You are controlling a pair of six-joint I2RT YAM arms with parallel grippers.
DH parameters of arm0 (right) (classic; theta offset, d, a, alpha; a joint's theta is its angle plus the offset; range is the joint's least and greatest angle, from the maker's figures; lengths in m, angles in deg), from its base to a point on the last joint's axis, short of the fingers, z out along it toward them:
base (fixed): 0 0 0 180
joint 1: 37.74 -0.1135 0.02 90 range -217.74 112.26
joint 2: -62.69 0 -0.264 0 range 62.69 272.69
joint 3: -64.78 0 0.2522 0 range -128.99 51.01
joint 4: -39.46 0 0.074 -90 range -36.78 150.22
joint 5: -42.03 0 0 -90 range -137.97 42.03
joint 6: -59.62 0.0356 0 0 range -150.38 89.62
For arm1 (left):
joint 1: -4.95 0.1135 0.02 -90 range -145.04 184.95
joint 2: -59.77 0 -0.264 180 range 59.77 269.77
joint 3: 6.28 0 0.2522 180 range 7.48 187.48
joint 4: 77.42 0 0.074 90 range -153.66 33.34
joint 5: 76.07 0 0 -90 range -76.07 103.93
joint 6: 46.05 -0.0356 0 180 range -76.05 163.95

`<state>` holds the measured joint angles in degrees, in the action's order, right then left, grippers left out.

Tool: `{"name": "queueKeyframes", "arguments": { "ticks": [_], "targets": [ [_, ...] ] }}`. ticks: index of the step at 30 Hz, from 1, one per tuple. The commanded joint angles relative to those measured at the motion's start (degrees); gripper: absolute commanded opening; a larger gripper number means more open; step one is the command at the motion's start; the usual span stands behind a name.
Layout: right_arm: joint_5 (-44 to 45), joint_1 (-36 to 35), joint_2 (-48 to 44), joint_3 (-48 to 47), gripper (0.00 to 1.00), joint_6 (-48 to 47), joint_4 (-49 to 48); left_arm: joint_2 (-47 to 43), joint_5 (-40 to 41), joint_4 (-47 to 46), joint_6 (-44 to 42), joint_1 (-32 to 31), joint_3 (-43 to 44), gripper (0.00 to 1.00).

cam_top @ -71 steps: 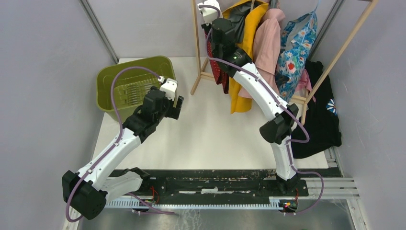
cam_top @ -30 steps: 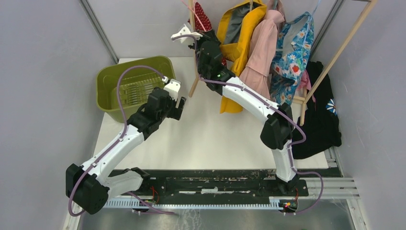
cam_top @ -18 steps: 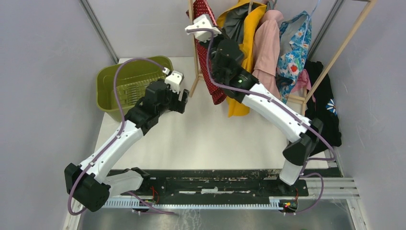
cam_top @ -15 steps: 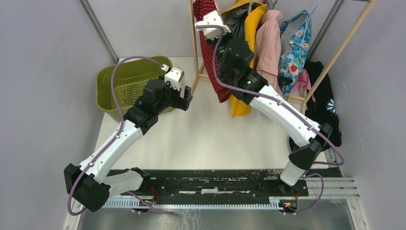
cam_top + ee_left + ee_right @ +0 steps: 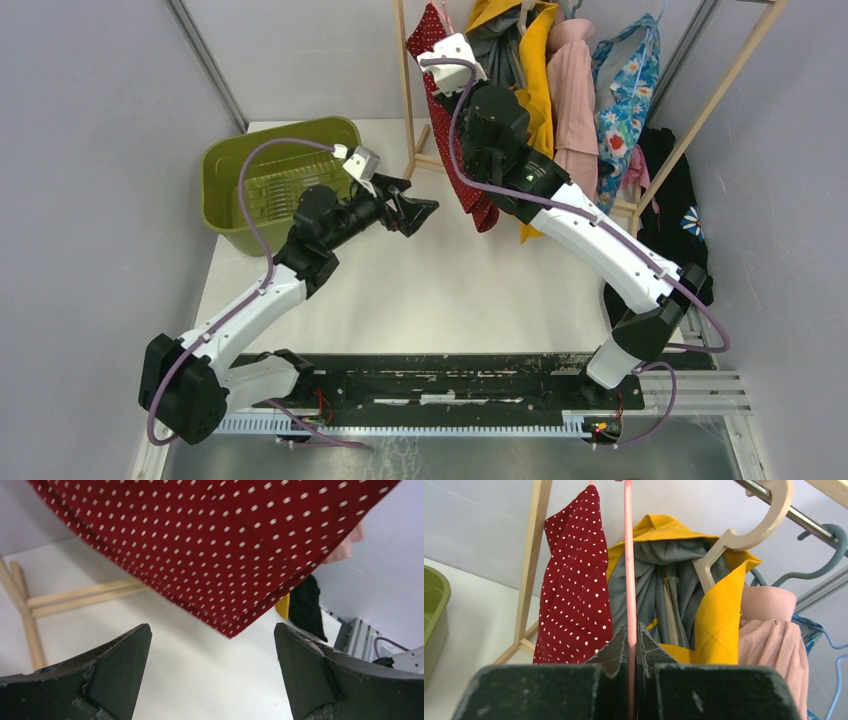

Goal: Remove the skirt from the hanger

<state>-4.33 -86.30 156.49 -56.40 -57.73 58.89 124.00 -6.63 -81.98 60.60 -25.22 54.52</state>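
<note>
Top external: looking down from high over the table (image 5: pixel 440 290). Left wrist: facing the skirt (image 5: pixel 215 545) closely; right wrist: facing it along the hanger (image 5: pixel 628 555).

I can read no text, label, brand, number or sign in any of my three views.

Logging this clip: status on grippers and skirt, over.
Right gripper shut on pink hanger. Left gripper open, facing red polka-dot skirt, no contact. Skirt not off yet. Yellow raincoat close beside it.
</note>
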Motion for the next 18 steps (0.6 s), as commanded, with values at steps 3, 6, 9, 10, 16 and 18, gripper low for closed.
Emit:
{"name": "queueKeyframes", "arguments": {
  "ticks": [3,6,9,10,16,18],
  "targets": [
    [-2.1,-0.8,-1.5,-2.2,0.01,4.0,-2.6,-0.2,-5.2,-20.8,5.0,-1.9,-2.5,0.99],
    [-2.9,-0.9,-1.4,-2.2,0.01,4.7,-2.2,1.2,-5.4,-22.8,4.0,-4.3,-1.5,0.99],
    [-3.3,-1.0,-1.4,-2.3,0.01,5.2,-1.9,3.2,-3.3,-22.2,-0.1,-8.3,0.4,0.99],
    [-3.6,-1.0,-1.4,-2.4,0.01,5.4,-1.8,4.2,-2.6,-21.5,-1.7,-9.3,1.3,0.99],
    [-4.4,-1.1,-2.0,-2.6,0.01,6.0,-0.6,9.9,0.1,-20.4,-6.7,-13.0,4.0,0.99],
    [-4.4,-1.1,-2.5,-2.3,0.01,6.2,-0.4,10.8,2.8,-19.8,-8.5,-13.4,4.6,0.99]
  ]
}}
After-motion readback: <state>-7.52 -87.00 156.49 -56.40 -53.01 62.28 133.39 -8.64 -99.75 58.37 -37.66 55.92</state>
